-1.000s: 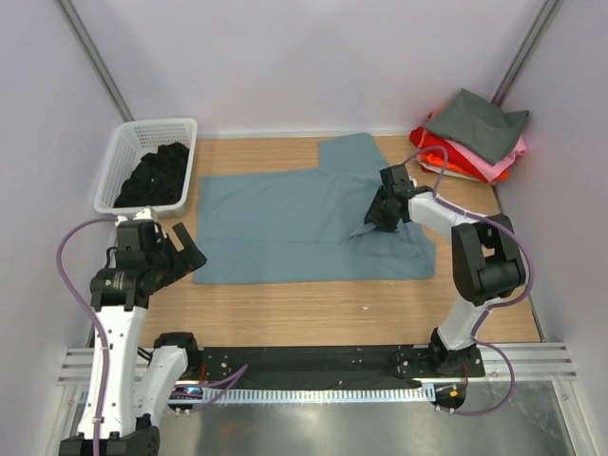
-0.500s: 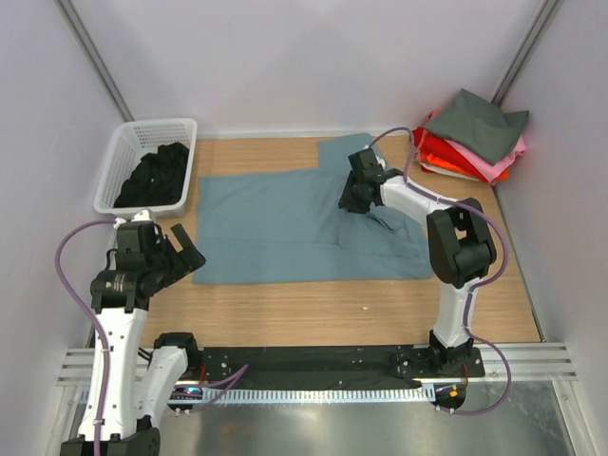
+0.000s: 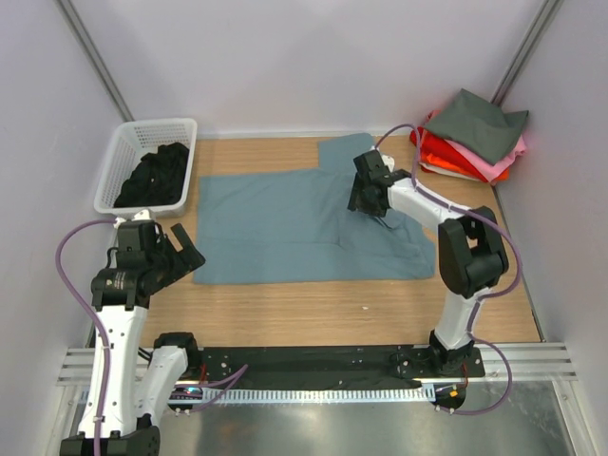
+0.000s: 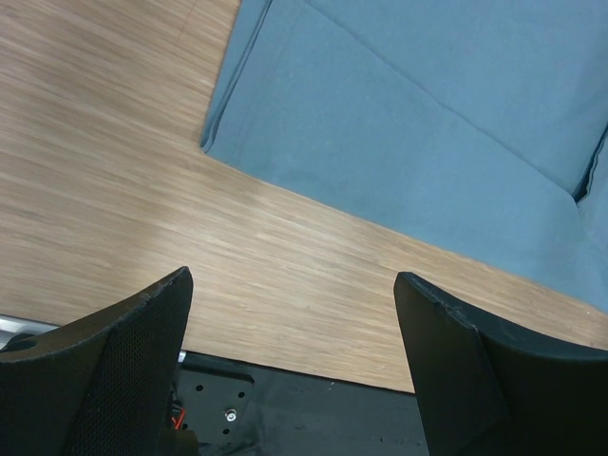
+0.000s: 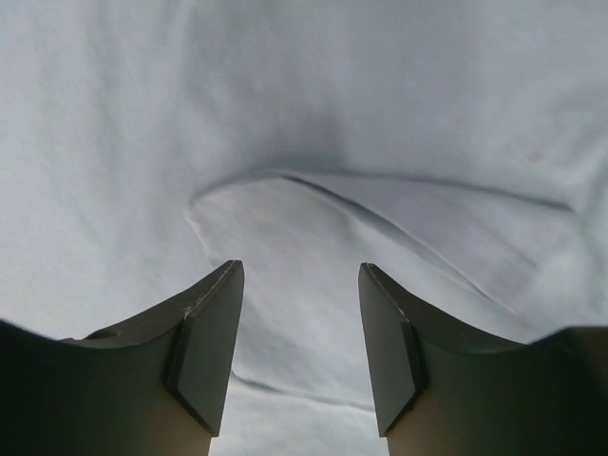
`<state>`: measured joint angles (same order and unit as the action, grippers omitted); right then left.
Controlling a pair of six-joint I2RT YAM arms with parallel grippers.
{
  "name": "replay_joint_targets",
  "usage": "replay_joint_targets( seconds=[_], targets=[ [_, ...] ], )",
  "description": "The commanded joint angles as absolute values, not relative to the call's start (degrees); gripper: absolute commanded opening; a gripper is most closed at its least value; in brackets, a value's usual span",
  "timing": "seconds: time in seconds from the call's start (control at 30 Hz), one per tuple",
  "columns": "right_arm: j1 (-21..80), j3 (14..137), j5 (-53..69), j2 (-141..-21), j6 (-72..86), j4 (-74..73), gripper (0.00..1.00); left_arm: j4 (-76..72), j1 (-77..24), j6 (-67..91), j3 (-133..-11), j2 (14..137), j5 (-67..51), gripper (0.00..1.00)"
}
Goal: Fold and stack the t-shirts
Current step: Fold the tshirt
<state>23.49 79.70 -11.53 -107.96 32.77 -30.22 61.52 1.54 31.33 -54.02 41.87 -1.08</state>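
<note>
T-shirt (image 3: 285, 223), blue-grey, lies spread flat across the middle of the table (image 3: 313, 318). It is soft and matte, with a raised crease under your right gripper (image 3: 363, 195). Those jaws stand apart, gripping nothing. Your left gripper (image 3: 180, 249) hangs wide off the shirt's near-left corner. Pinch the crease's edge cleanly, then carry it low so the cloth lands smooth.

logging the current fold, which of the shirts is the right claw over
The blue-grey t-shirt, spread flat mid-table under the right claw. The others lie folded in the far-right stack or, the black one, bunched in the white basket.
</note>
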Motion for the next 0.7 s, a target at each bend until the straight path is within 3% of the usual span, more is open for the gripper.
replay_joint_targets(
  seconds=[0.0, 0.27, 0.67],
  targets=[
    [23.6, 75.9, -15.0, -99.8, 30.7, -30.3, 0.57, 59.9, 2.0, 31.8, -53.9, 42.0, -0.5, 0.87],
    [23.2, 72.8, -14.8, -102.7, 28.8, -28.7, 0.55, 59.9, 2.2, 31.8, -53.9, 41.9, -0.4, 0.87],
    [16.5, 80.8, -16.0, -110.2, 25.1, -29.4, 0.54, 60.0, 2.3, 32.0, -53.8, 41.9, -0.4, 0.87]
  ],
)
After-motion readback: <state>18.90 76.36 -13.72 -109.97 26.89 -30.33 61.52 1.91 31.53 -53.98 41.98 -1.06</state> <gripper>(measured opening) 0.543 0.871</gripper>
